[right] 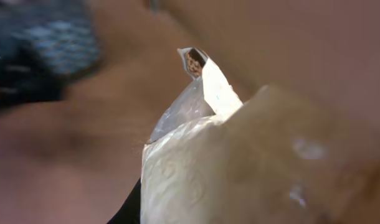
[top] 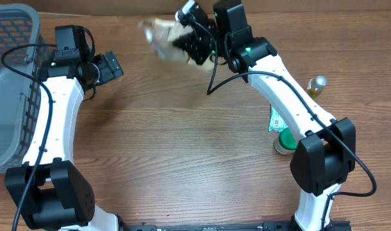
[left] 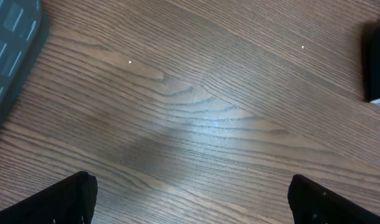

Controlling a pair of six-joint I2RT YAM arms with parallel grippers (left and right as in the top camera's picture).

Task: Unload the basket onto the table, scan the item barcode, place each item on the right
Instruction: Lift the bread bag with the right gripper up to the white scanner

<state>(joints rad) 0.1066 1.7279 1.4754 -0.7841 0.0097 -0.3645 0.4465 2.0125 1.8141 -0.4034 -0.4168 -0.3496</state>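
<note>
The item (top: 162,36) is a pale packet in clear crinkled plastic, blurred in the overhead view at the table's far middle. My right gripper (top: 194,46) is shut on it and holds it off the table. In the right wrist view the item (right: 240,155) fills the lower right of the frame, its sealed end pointing up, and only a dark sliver of one finger (right: 129,210) shows beside it. No barcode shows on it. My left gripper (top: 111,66) hangs open over bare wood at the left, with nothing between its fingers (left: 71,199).
A grey mesh basket (top: 9,83) stands at the left edge, its corner (left: 9,43) visible from the left wrist. At the right lie a green packet (top: 275,119), a green-lidded jar and a silver-capped bottle (top: 316,85). A dark object (left: 377,62) sits at the left wrist view's right edge.
</note>
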